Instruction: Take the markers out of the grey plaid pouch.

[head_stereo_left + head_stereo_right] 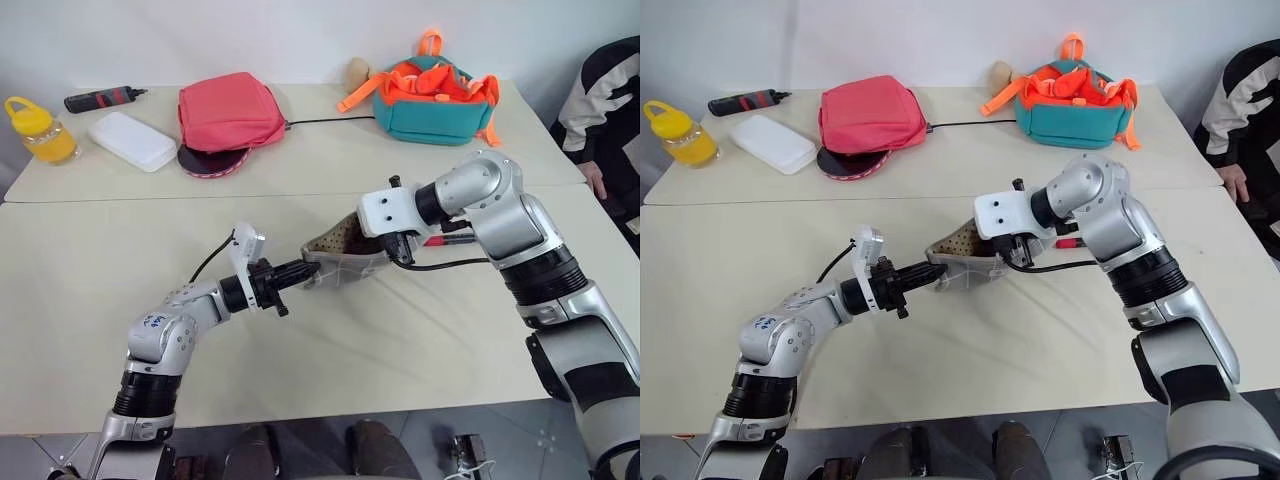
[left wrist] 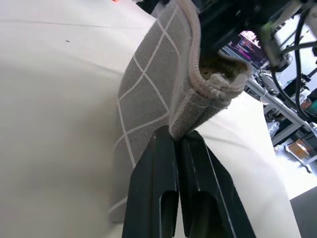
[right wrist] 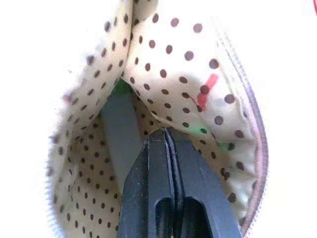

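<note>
Black, my right gripper (image 3: 166, 136) sits inside the mouth of the grey plaid pouch (image 1: 340, 265), its fingers pressed together. Whether they pinch anything I cannot tell: beside them in the right wrist view lies a flat grey-blue shape with a green tip, possibly a marker, though it does not appear to be between the pads. Around the fingers is the beige dotted lining; faint red and green marks show through it.

My left gripper (image 2: 178, 141) points level and is clamped on the seam at the pouch's narrow end, holding the pouch off the table (image 1: 100, 280) near the middle of the near table, well back from its front edge.

A red-ended marker (image 1: 452, 239) shows just behind my right wrist; whether it lies on the table or sticks out of the pouch I cannot tell.

Procedure, as I judge it:
1. Keep the left grip firm so the pouch mouth stays spread.
2. Confirm a marker is between the right pads before withdrawing; if not, reopen and reseat.
3. Withdraw along the line of the pouch, so the tip does not snag the lining or zipper.
4. Set the marker down on bare table beside the pouch.

No brand, label or legible writing shows on the pouch or on the marker.
</note>
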